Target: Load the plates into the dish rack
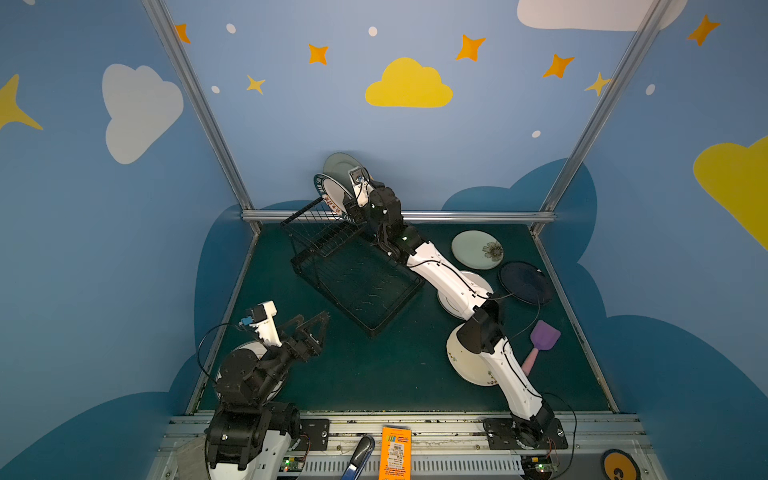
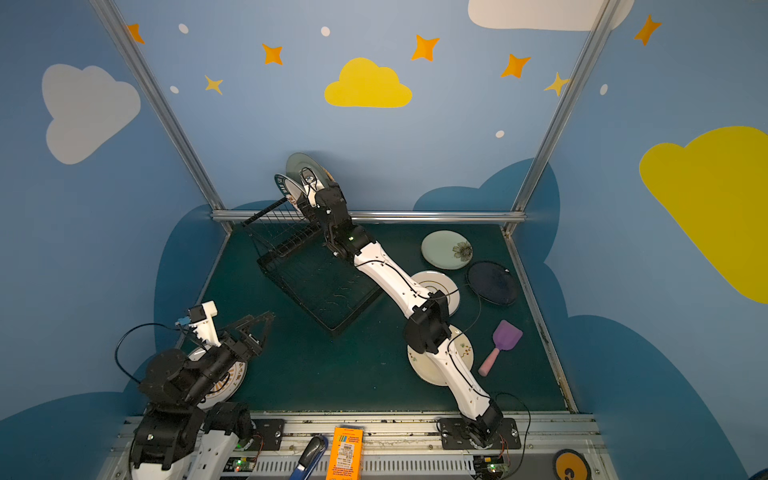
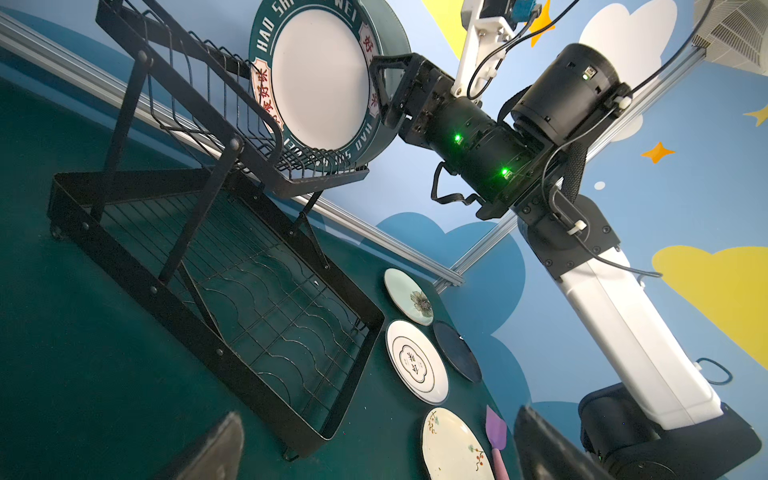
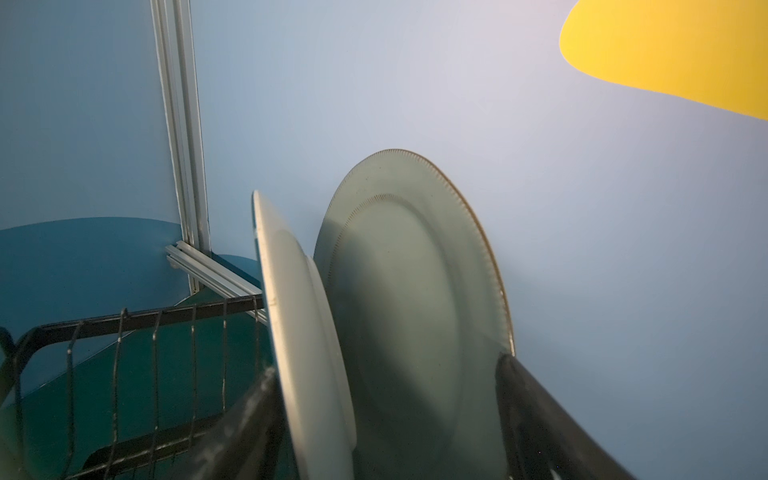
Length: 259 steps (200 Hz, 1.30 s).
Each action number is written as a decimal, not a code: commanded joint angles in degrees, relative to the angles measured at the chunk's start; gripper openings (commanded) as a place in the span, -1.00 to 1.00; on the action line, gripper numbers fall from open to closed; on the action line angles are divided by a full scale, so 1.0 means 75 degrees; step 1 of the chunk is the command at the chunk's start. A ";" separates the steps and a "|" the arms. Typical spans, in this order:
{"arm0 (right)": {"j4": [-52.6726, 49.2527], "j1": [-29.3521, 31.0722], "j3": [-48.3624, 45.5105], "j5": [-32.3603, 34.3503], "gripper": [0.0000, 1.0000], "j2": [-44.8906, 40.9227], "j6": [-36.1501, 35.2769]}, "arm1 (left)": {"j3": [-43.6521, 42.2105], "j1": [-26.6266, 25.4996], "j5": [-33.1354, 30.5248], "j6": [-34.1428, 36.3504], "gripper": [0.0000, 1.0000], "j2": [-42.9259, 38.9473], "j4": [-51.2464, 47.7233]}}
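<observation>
The black wire dish rack [image 1: 328, 297] stands at the back middle. In its raised basket a lettered-rim plate [image 1: 330, 191] [image 3: 320, 79] and a pale green plate [image 1: 338, 164] [image 4: 415, 291] stand on edge. My right gripper [image 1: 352, 201] [image 4: 382, 415] is open, its jaws spread wide astride both plates' rims. On the table lie a green floral plate [image 1: 476, 249], a navy plate [image 1: 524, 282], a white emblem plate [image 3: 415, 361] and a cream floral plate [image 3: 453, 444], the last two partly under my right arm. My left gripper [image 1: 322, 328] [image 3: 378, 440] hangs open and empty at front left, above a sunburst plate [image 2: 230, 378].
A purple spatula [image 1: 542, 336] with a pink handle lies at the right, beside the cream plate. An orange box [image 1: 395, 453] and a blue-handled tool [image 1: 359, 453] sit on the front rail. Blue walls and an aluminium frame bar [image 1: 457, 216] close in behind the rack.
</observation>
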 commanded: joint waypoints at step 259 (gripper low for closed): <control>-0.1868 -0.2149 -0.7431 -0.3002 0.73 -0.5370 0.1961 | 0.1014 -0.2556 -0.3625 -0.2708 0.73 0.4349 -0.1327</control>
